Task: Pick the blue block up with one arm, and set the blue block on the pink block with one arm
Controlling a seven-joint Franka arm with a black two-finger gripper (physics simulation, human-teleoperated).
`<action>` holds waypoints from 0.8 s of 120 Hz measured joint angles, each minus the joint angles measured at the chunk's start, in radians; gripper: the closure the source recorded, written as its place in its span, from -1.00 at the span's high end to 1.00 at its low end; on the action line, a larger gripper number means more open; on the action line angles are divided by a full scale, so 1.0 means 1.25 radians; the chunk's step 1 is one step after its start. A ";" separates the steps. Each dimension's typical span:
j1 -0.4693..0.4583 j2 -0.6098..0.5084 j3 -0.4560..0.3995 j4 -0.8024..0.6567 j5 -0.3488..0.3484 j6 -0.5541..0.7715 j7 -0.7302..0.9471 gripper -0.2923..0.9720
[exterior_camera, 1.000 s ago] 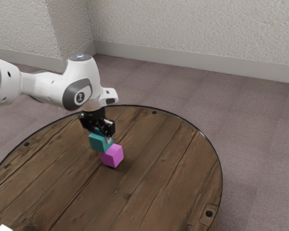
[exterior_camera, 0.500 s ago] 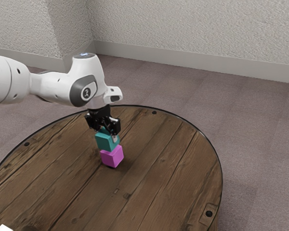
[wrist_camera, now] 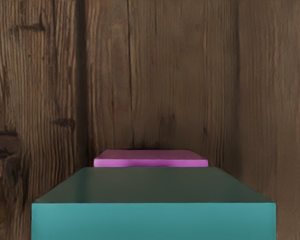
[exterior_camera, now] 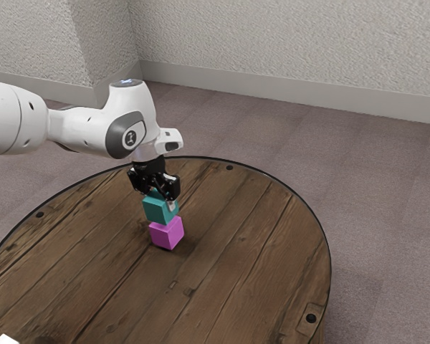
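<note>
Over the last second the blue block (exterior_camera: pixel 158 210) was carried from about ten o'clock of the pink block (exterior_camera: pixel 166 233), as seen in the exterior view, to a place straight above it at twelve o'clock. Most of that shift was made in the first half of the second, and in the second half hardly any further travel was seen. The gripper (exterior_camera: pixel 160 200) was seen clamped on the block, its black fingers pressed against two opposite sides near the top.

The block's underside was seen meeting the pink block's top face, though whether weight had been set down or a hairline gap was left could not be told. The carrying step was therefore judged nearly finished, with only the release and the withdrawal left to be done.

The stack was placed a little toward twelve o'clock from the middle of the round wooden table (exterior_camera: pixel 258 272).

The blue block (wrist_camera: pixel 154 206) was rendered more teal than blue, as a plain cube with flat matte faces and sharp edges, held upright and untilted. In the wrist view a narrow strip of the pink block (wrist_camera: pixel 151 159) was shown beyond its far edge, with the two edges parallel, so the alignment was judged good.
</note>
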 joint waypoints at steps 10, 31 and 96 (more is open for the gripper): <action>0.000 -0.001 0.000 0.000 -0.002 0.001 0.002 0.16; 0.000 -0.001 0.001 0.000 -0.004 0.002 0.007 0.37; 0.016 -0.202 0.036 0.069 0.027 -0.153 0.017 0.52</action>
